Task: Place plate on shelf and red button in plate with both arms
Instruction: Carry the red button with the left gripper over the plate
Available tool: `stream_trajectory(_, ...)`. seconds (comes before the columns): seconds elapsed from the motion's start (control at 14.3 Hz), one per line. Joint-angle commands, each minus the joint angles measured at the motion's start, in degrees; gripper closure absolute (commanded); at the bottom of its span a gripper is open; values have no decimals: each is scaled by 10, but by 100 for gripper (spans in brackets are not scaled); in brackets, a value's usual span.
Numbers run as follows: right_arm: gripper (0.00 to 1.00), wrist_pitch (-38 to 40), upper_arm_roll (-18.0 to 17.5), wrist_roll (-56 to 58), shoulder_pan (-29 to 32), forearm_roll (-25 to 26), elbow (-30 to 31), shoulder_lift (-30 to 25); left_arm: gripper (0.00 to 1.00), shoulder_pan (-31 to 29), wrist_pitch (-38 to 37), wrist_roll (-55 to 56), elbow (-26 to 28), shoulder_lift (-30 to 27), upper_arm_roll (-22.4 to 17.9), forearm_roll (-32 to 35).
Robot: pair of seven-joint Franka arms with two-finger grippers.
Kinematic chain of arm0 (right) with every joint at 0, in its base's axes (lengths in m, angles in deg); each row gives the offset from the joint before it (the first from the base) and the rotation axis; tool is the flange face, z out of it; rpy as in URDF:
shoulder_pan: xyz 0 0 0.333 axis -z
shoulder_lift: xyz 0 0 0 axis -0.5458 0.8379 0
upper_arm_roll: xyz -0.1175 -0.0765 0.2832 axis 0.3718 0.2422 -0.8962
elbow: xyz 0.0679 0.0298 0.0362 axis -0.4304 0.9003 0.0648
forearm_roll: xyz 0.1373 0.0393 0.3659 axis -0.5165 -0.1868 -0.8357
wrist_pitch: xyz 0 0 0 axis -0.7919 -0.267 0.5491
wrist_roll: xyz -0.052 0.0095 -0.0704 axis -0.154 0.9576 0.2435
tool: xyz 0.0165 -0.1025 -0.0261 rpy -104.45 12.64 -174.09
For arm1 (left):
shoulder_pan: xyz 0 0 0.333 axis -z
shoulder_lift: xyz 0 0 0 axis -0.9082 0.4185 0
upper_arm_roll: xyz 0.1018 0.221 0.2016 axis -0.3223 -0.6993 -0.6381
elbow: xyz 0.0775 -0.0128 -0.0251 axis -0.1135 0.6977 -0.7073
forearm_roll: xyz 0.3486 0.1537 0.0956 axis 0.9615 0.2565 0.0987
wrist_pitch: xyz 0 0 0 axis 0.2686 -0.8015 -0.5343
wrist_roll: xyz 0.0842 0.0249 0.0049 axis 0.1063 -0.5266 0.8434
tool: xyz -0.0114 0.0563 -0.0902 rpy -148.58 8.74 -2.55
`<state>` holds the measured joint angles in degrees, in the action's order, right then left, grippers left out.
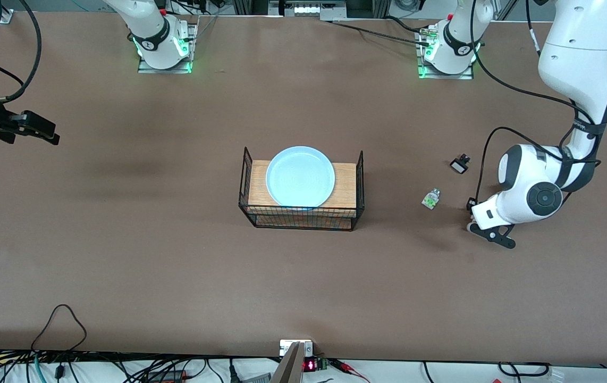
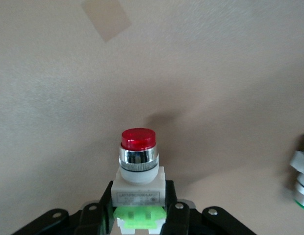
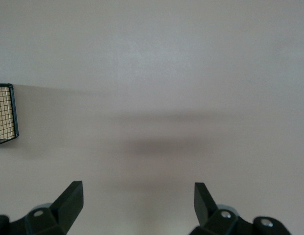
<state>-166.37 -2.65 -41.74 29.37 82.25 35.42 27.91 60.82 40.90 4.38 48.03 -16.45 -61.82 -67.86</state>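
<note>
Nearest the front camera sits a black wire rack [image 1: 300,213] with a wooden top, and the glossy pale blue plate [image 1: 300,176] rests on that top, well apart from both tools. Left tool [image 2: 139,215] is clamped on the red button [image 2: 138,171], gripping its white body with the shiny red cap sticking out, over the brown desk [image 1: 176,266]. Just beside that tool lies a green-capped white-and-green switch [image 1: 431,199]. Right tool [image 3: 138,203] hangs wide open, holding nothing.
</note>
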Motion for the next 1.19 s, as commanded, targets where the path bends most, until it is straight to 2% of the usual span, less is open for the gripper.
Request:
stream_trajectory(0.0, 0, 12, -5, 8, 2, 3, -9, -3, 88, 1, -99, -8, -45, -45, 16, 12)
stream_trajectory(0.14, 0, 11, -5, 8, 1, 4, -9, -2, 89, 0, -166, -7, -92, -66, 34, 10)
stream_trajectory(0.42, 0, 12, -6, 6, 0, 3, -9, -3, 89, 0, -338, 11, -223, -70, 95, -8)
stream_trajectory(0.56, 0, 12, -6, 7, 1, 3, -9, -3, 89, 0, -402, 23, -271, -70, 100, -35)
stream_trajectory(0.7, 0, 12, -6, 7, 0, 3, -9, -3, 89, 1, -443, 37, -287, -74, 103, -92)
stream_trajectory(0.84, 0, 12, -6, 8, 0, 3, -9, -3, 89, 11, -447, 78, -299, -92, 103, -148)
stream_trajectory(1.12, 0, 12, -6, 8, 0, 3, -9, -3, 89, 85, -448, 204, -302, -118, 104, -169)
